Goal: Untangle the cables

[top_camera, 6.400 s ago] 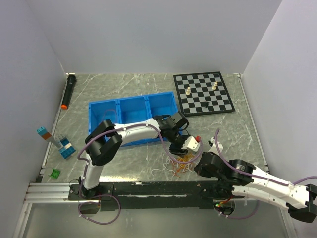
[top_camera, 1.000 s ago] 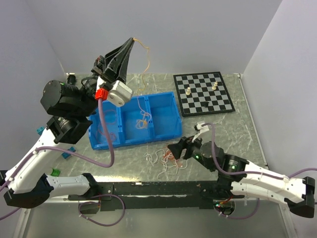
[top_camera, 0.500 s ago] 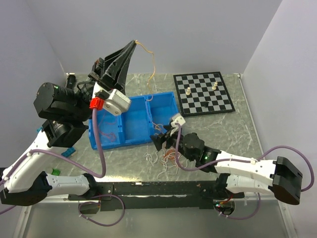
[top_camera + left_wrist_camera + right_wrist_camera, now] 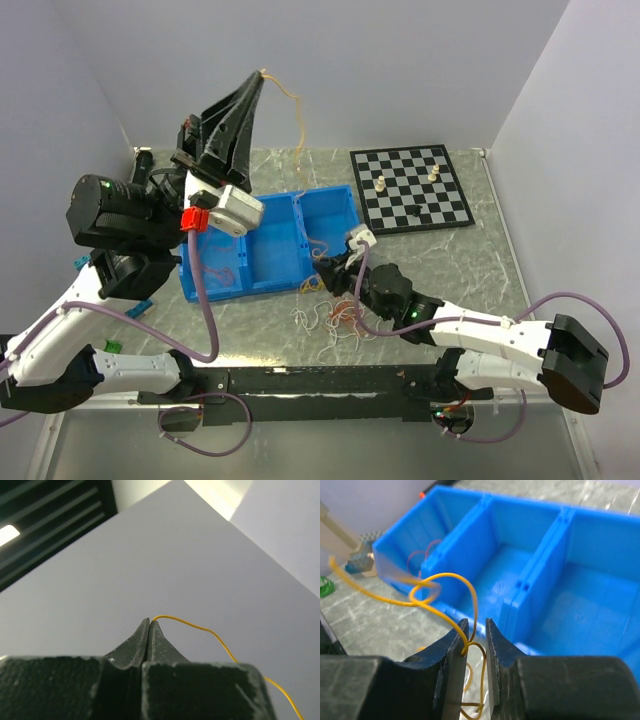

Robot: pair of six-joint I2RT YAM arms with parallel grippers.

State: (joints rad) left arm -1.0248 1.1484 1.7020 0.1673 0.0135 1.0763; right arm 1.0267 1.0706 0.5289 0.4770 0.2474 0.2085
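While left claw [image 4: 261,76] is raised high over the desk [image 4: 480,270], top view: orange cable [image 4: 298,120] hangs from its tip down toward blue bin [image 4: 270,250]; right claw [image 4: 325,268] sits low by bin's front wall, nearer the tangled cables [image 4: 335,313]. L wrist: claw pinched tight on cable end. R wrist: claw at narrow gap, not clamped, orange cable looped between jaws, running up-left.

A blue tray [image 4: 335,212] with three compartments lies in the centre of the top view. At the upper right is a chessboard [image 4: 450,195], on which two white pieces [image 4: 382,183] and one dark piece [image 4: 415,211] stand. A small green block [image 4: 112,348] lies at the lower left.
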